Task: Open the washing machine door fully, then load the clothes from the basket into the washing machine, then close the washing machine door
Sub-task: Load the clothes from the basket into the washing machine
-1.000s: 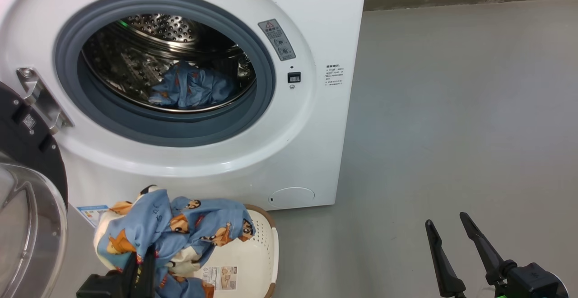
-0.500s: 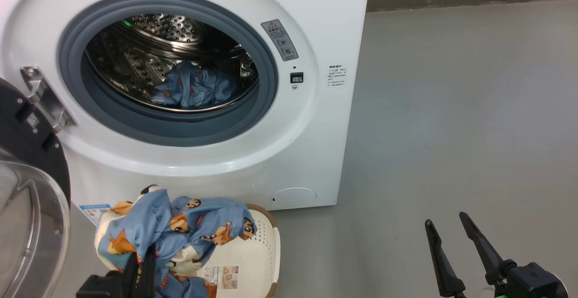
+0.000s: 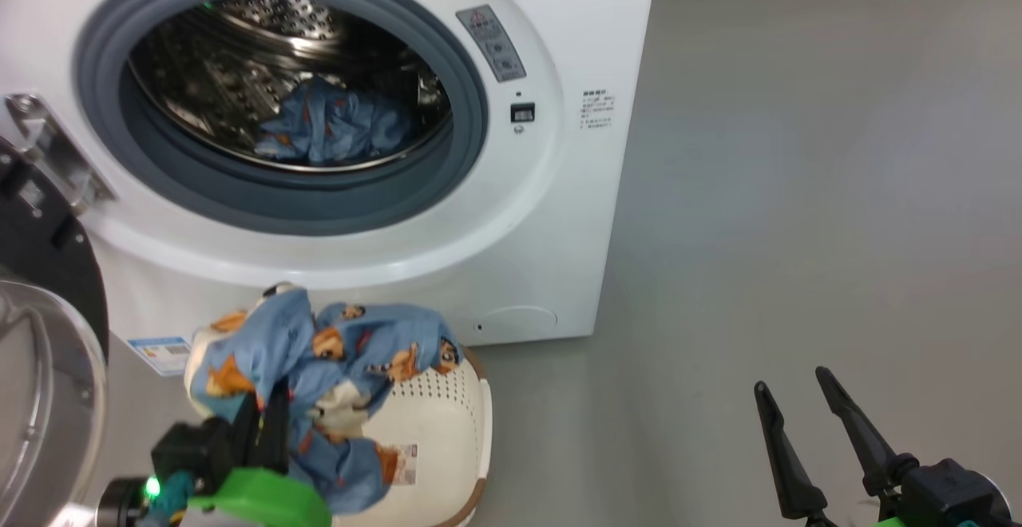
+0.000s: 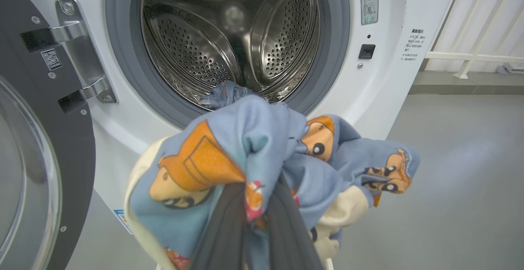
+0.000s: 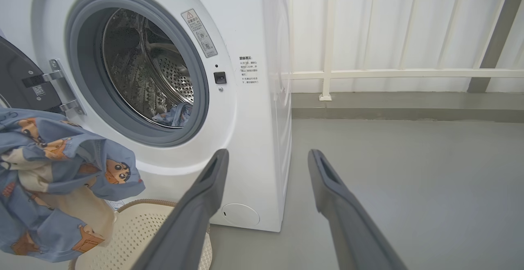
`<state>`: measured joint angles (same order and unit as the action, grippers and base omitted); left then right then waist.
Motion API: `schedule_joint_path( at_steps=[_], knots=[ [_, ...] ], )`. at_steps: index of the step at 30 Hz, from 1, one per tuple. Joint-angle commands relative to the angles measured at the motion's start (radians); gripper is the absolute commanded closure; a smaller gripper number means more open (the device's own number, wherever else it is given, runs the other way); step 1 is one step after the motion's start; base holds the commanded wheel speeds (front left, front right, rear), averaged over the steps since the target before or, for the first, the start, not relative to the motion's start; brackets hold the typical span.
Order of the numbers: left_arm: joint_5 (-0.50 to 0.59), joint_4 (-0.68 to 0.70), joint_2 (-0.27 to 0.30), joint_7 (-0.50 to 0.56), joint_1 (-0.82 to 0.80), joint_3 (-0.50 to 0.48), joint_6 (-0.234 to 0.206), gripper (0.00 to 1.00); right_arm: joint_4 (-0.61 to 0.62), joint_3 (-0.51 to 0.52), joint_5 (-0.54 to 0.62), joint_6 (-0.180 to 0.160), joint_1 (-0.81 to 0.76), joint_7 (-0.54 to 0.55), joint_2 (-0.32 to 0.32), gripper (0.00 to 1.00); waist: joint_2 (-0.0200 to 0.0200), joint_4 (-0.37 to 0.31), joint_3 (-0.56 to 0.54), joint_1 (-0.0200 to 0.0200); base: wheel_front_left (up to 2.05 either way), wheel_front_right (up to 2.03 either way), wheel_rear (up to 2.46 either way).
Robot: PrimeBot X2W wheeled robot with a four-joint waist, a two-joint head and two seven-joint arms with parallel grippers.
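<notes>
Upper left of head view: washing machine (image 3: pixel 551 215), drum mouth unobstructed, one blue garment (image 3: pixel 327 124) lying inside. Right half: floor (image 3: pixel 798 192), bare up to the machine's right edge. Left edge: washing machine door (image 3: pixel 36 255), swung wide. Lower left: clothes (image 3: pixel 351 343), bunched and raised just above basket (image 3: pixel 443 423), below the drum mouth. Left gripper (image 3: pixel 263 407) clamped on clothes. Lower right: right gripper (image 3: pixel 790 379), fingers spread wide, holding nothing.

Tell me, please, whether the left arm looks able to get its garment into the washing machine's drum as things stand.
Probably yes: the washing machine door stands wide open, the drum is unobstructed, and the left gripper holds the clothes just below it.
</notes>
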<state>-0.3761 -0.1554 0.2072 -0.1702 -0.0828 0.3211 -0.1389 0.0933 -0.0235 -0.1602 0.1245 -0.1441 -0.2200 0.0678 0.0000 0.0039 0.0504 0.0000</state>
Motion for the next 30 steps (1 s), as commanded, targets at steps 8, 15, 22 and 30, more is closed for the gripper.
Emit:
schedule_joint_path(
  at_steps=[8, 15, 22, 30],
  knots=[
    [-0.015, -0.132, -0.024, -0.019, -0.262, -0.034, 0.03, 1.0, 0.048, -0.012, -0.006, 0.006, 0.086, -0.012, 0.029, 0.0, 0.0, -0.029, 0.171, 0.0, 0.0, 0.0, 0.0],
    [-0.034, -0.25, -0.015, -0.021, -0.438, -0.062, 0.059, 1.0, 0.049, -0.013, -0.017, 0.006, 0.141, -0.025, 0.03, 0.0, 0.0, -0.06, 0.298, 0.0, 0.0, 0.0, 0.0],
    [-0.06, -0.361, 0.052, 0.036, -0.666, -0.099, 0.11, 1.0, 0.029, -0.032, -0.039, 0.006, 0.224, -0.04, 0.029, 0.0, 0.0, -0.133, 0.458, 0.0, 0.0, 0.0, 0.0],
    [-0.089, -0.423, 0.157, 0.171, -0.857, -0.14, 0.137, 1.0, 0.027, -0.051, -0.067, 0.006, 0.311, -0.041, 0.017, 0.0, 0.0, -0.217, 0.557, 0.0, 0.0, 0.0, 0.0]
  ],
)
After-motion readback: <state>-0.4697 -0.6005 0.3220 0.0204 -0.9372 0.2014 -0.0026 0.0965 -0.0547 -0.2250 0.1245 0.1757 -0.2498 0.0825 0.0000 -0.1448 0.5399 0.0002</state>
